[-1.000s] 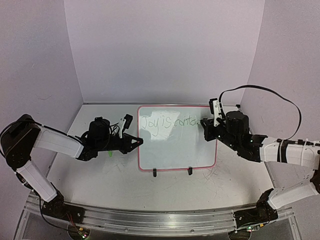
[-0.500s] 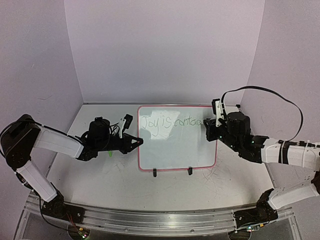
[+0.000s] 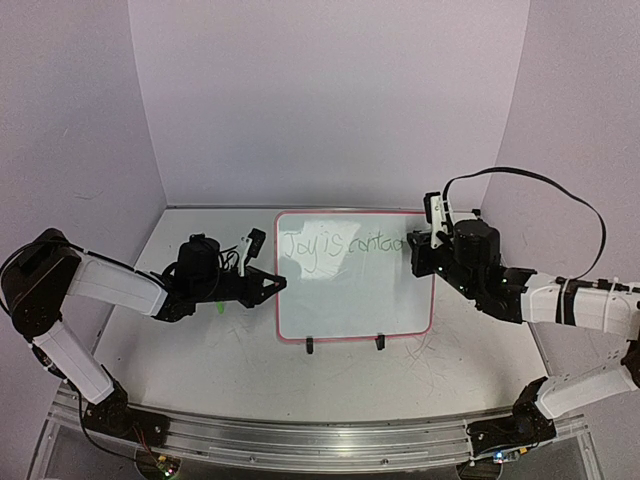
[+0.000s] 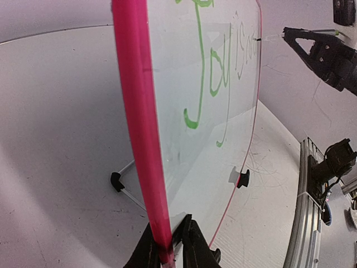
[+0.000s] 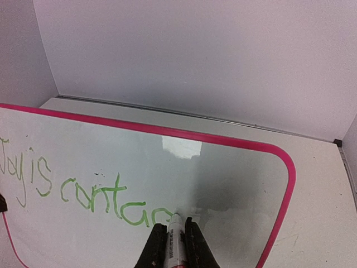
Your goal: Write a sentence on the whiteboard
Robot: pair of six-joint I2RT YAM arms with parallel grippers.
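The whiteboard [image 3: 355, 275] stands on its pale wire stand [image 3: 310, 345] about midway between the table's [image 3: 200, 360] left and right edges, its face leaning back toward the far edge so that it is open to a pen coming from the near side. A board on two thin feet would likely slide or tip under writing pressure, which seems to be why the left gripper [image 3: 275, 285] is clamped on the board's left edge; the left wrist view shows its fingers [image 4: 146, 254] pinching the pink rim low down, clear of the writing. The right gripper [image 5: 174, 245] is closed tight around a marker [image 5: 174, 237], held roughly square to the board with the tip touching the surface at the end of the line. The sentence [image 5: 83, 192] so far reads "Joy is conta" in thin green, with a further letter forming under the tip, so the word is not finished. Bare board lies to the right of the tip, before the right edge, probably enough for the rest.
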